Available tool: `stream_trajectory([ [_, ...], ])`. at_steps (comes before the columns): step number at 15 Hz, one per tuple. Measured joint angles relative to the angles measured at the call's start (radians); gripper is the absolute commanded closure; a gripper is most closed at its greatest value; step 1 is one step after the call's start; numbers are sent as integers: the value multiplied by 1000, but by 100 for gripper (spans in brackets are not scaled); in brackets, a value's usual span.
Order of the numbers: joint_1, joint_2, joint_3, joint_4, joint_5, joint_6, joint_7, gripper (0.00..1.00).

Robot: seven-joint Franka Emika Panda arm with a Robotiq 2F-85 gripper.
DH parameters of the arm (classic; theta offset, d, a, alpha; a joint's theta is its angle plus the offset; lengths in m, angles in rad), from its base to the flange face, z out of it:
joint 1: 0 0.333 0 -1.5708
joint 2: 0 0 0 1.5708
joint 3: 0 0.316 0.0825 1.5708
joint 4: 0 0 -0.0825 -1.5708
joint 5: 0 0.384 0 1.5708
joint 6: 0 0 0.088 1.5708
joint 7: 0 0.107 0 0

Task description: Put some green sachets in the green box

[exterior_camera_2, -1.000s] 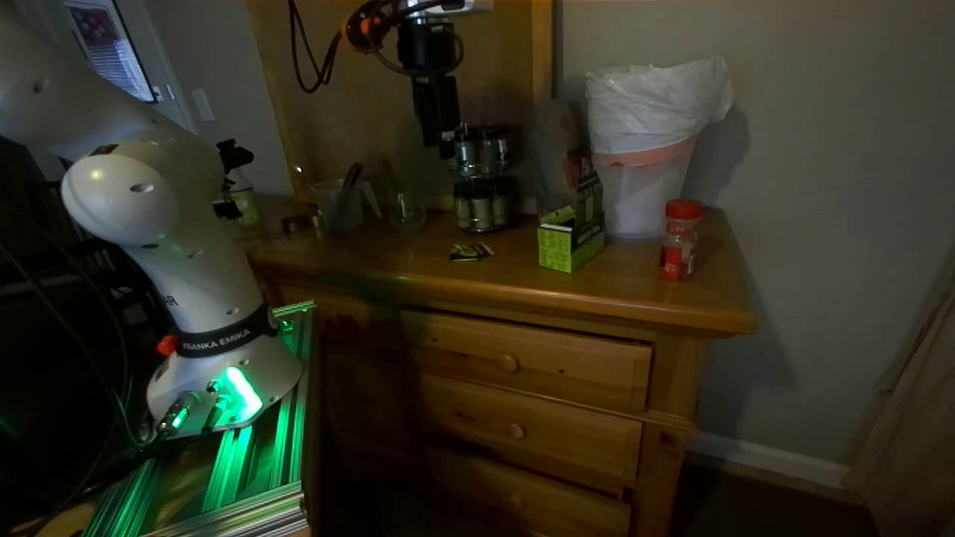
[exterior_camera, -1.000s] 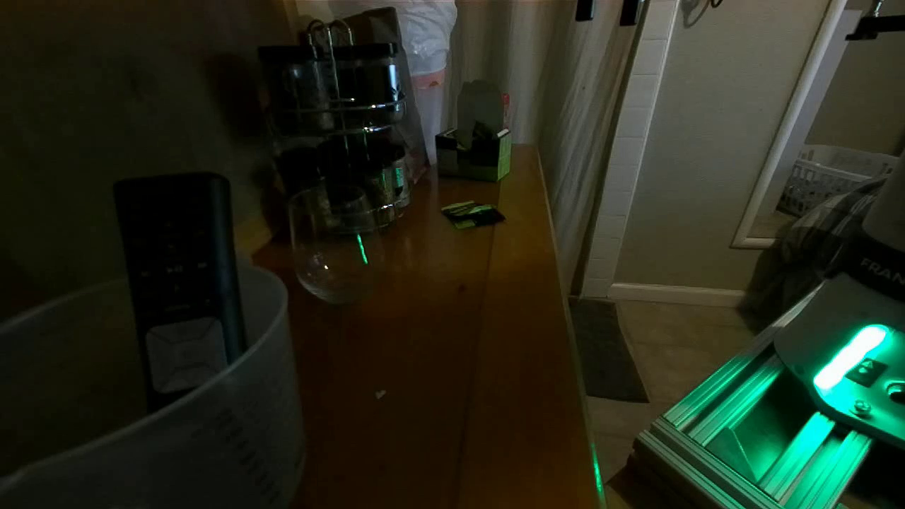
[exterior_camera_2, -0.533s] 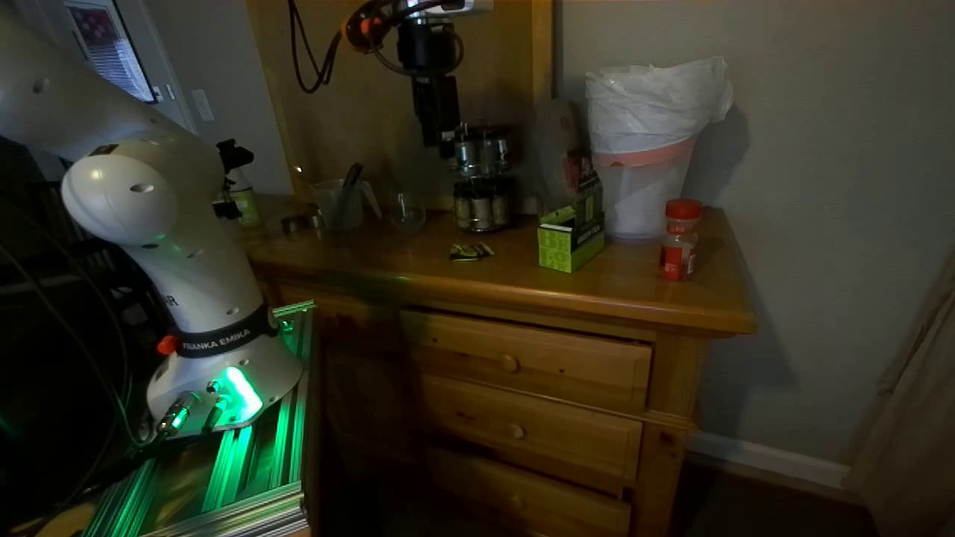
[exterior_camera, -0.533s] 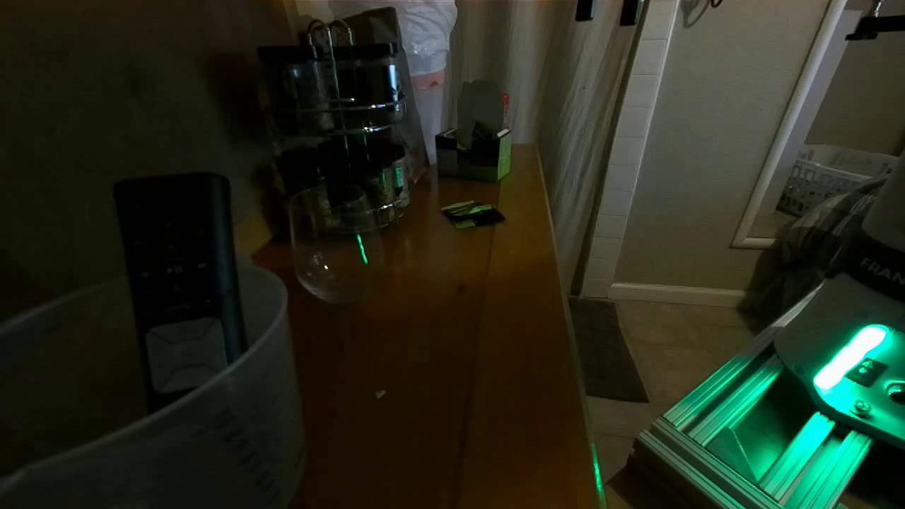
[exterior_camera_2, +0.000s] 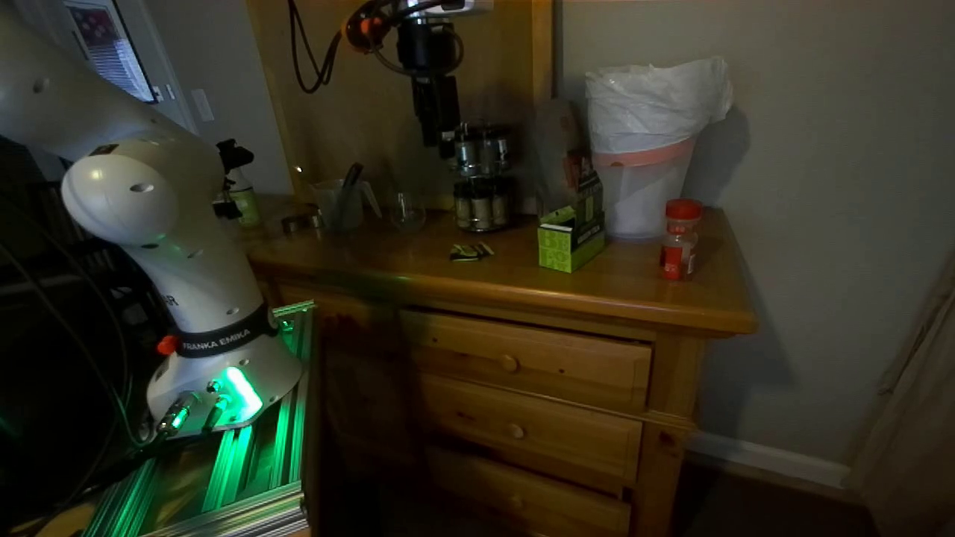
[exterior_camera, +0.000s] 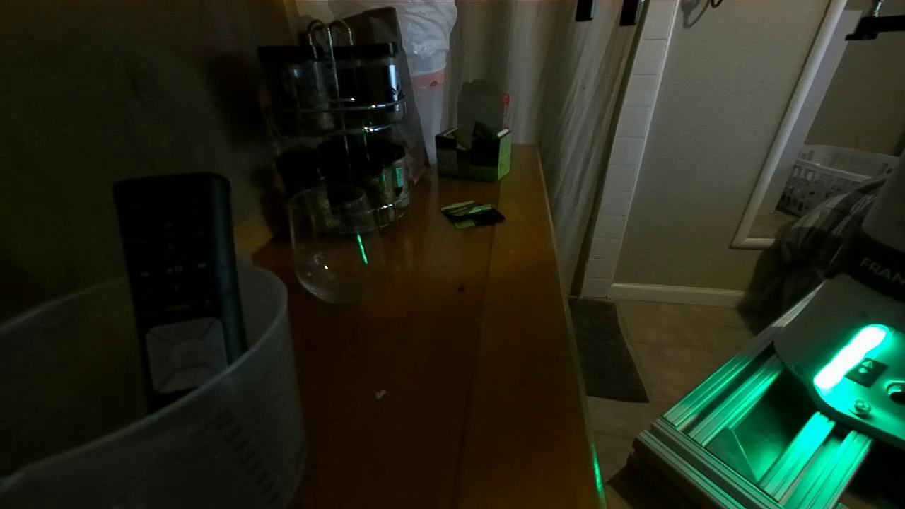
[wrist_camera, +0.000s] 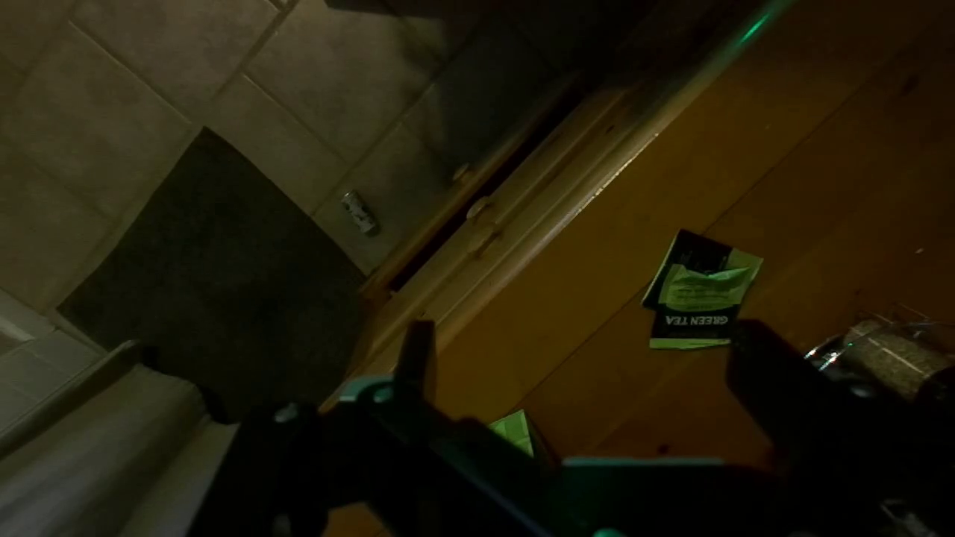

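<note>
The green sachets, dark green and lime packets that overlap, lie flat on the wooden dresser top in both exterior views point(exterior_camera: 472, 215) point(exterior_camera_2: 471, 253). In the wrist view the green sachets point(wrist_camera: 701, 298) lie just beyond the right finger, the upper one reading GREEN TEA. The green box stands on the dresser with its top open and a tall back flap, in both exterior views point(exterior_camera: 488, 164) point(exterior_camera_2: 571, 245). In the wrist view only a corner of the green box point(wrist_camera: 515, 431) shows behind the gripper. My gripper point(exterior_camera_2: 439, 148) hangs high above the dresser. In the wrist view its fingers point(wrist_camera: 584, 332) are wide apart with nothing between them.
A two-tier rack of glass jars point(exterior_camera_2: 481, 201) stands behind the sachets. A clear glass point(exterior_camera: 332, 247) and a jug point(exterior_camera: 254, 396) holding a remote stand further along. A bagged bucket point(exterior_camera_2: 645, 194) and red-capped jar point(exterior_camera_2: 677, 250) are beside the box. The dresser's front edge point(exterior_camera_2: 477, 280) is near the sachets.
</note>
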Motion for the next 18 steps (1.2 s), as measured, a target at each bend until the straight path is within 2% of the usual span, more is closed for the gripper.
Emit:
stream_trajectory([
  [4, 33, 7, 36, -1, -30, 24, -68, 0],
  [8, 106, 45, 98, -1, -62, 79, -132, 0],
  [10, 139, 81, 106, -3, -75, 129, -190, 0],
  [18, 202, 284, 39, -114, -88, 508, -584, 0],
])
